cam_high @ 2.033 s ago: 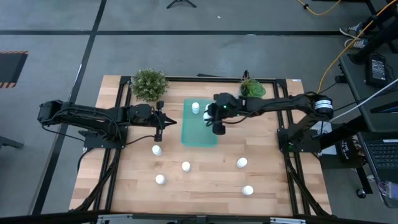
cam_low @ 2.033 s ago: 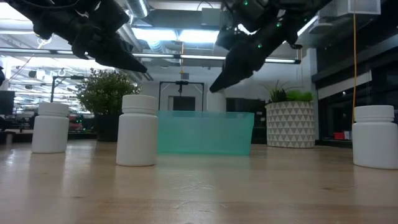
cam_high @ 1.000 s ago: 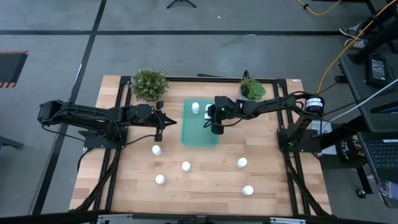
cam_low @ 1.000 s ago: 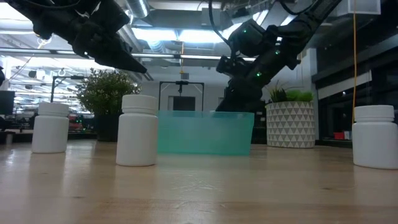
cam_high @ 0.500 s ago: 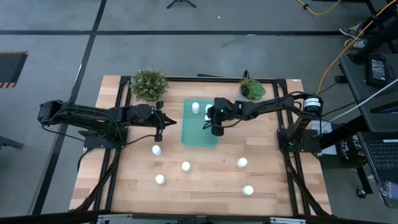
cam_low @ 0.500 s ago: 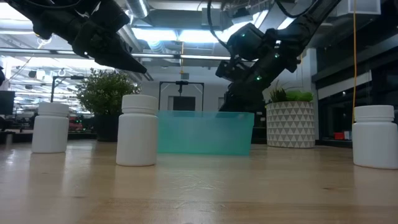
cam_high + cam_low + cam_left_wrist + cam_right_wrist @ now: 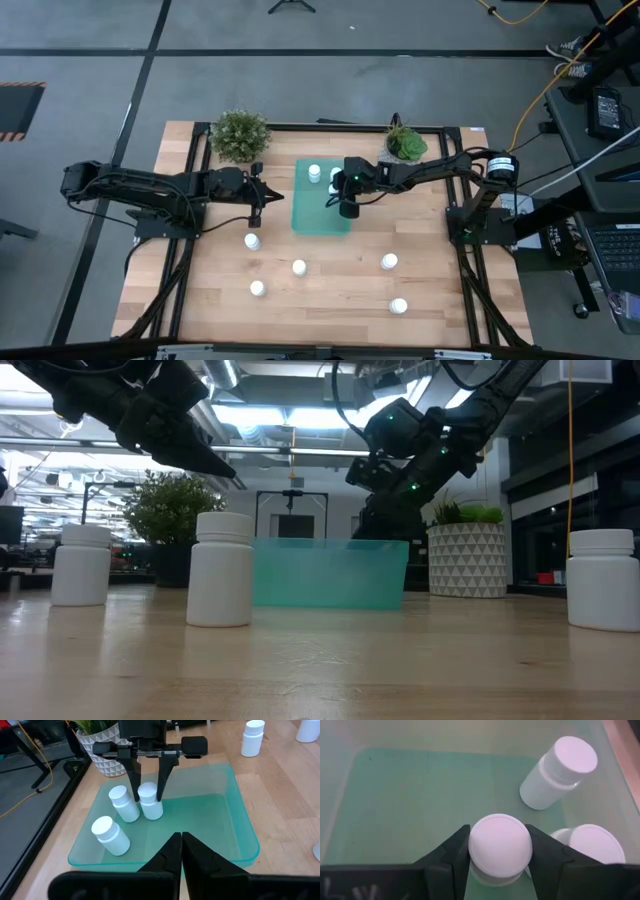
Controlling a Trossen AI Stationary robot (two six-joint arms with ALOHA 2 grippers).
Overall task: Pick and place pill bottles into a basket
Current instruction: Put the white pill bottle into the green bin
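In the middle of the high view the right gripper (image 7: 344, 203) reaches down into the green basket (image 7: 305, 217). Its two fingers (image 7: 451, 851) sit on either side of a white pill bottle (image 7: 500, 846) and look to be gripping its cap. The left wrist view shows this bottle standing upright on the basket floor, right beside a second bottle (image 7: 123, 804), with a third bottle (image 7: 110, 835) a little apart toward the lower left of that frame. The left gripper (image 7: 256, 206) waits clenched and empty at the left of the basket. Five more bottles (image 7: 299, 267) stand on the wooden table (image 7: 340, 290) in the lower half of the high view.

The risk now is in letting go. If the fingers open unevenly or lift off at a slant, they could tip the bottle against its close neighbour, and both might topple. A finger could also nudge that neighbour as the fingers spread.
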